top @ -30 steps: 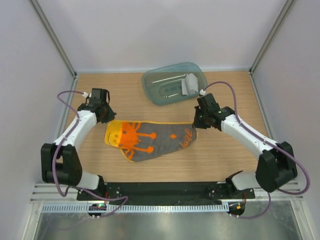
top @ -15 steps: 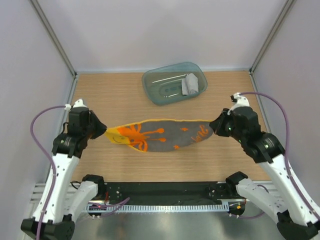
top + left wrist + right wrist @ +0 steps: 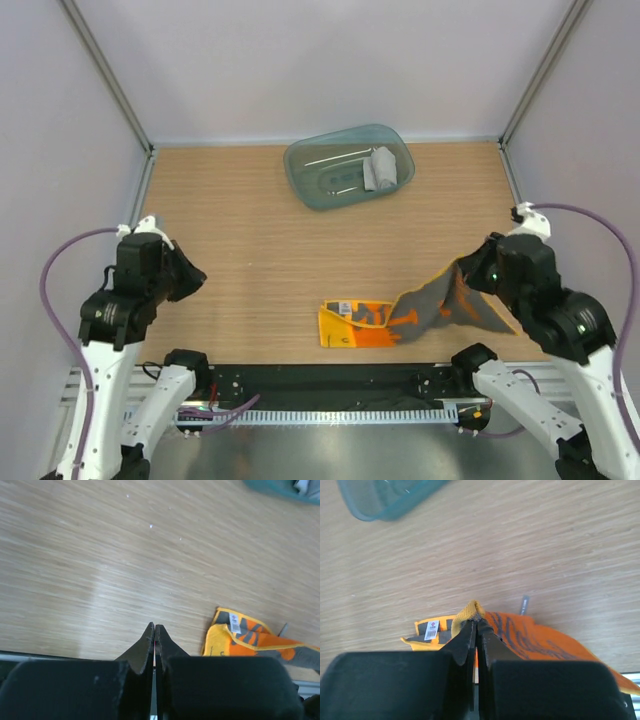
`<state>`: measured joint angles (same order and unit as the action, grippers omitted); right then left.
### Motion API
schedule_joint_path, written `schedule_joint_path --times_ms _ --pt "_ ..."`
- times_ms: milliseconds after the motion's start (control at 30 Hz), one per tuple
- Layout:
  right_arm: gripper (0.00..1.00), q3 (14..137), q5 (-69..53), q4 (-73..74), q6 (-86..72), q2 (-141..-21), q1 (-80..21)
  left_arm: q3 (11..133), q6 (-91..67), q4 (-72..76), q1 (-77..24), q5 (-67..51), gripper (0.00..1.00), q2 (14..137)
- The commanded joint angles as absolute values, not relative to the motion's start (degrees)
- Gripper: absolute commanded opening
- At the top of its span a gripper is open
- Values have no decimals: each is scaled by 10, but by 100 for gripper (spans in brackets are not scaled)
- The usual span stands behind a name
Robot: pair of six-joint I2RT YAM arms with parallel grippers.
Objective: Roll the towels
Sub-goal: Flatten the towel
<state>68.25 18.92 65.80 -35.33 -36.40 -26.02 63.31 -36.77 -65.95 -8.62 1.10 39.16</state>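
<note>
Top external: right pincer (image 3: 470,273) pinches the yellow-orange towel (image 3: 395,320) by a corner, left pincer (image 3: 196,276) closed, empty; spreading it flat probably comes next.

legible text: none | tag (image 3: 432,628) on yellow-orange towel (image 3: 400,320): print too small, maybe red logo

My yellow-orange towel (image 3: 420,305) shows yellow edging, orange cartoon print over grey, and a white label. Back there, the tray (image 3: 300,185) is translucent teal, the grey towel (image 3: 380,170) plain. The table (image 3: 250,230) is pale wood grain.
</note>
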Motion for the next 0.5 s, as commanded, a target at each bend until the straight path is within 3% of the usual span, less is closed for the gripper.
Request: schedule_joint_path --times_ms 0,233,467 --pt "1 661 195 608 -360 -467 -259 585 -360 -618 -85 -51 0 455" --pt "1 624 191 562 -350 -509 -259 484 -382 -466 -87 -90 1 528" --pt "1 581 193 555 -347 -491 -259 484 -423 -370 -210 -43 28 657"
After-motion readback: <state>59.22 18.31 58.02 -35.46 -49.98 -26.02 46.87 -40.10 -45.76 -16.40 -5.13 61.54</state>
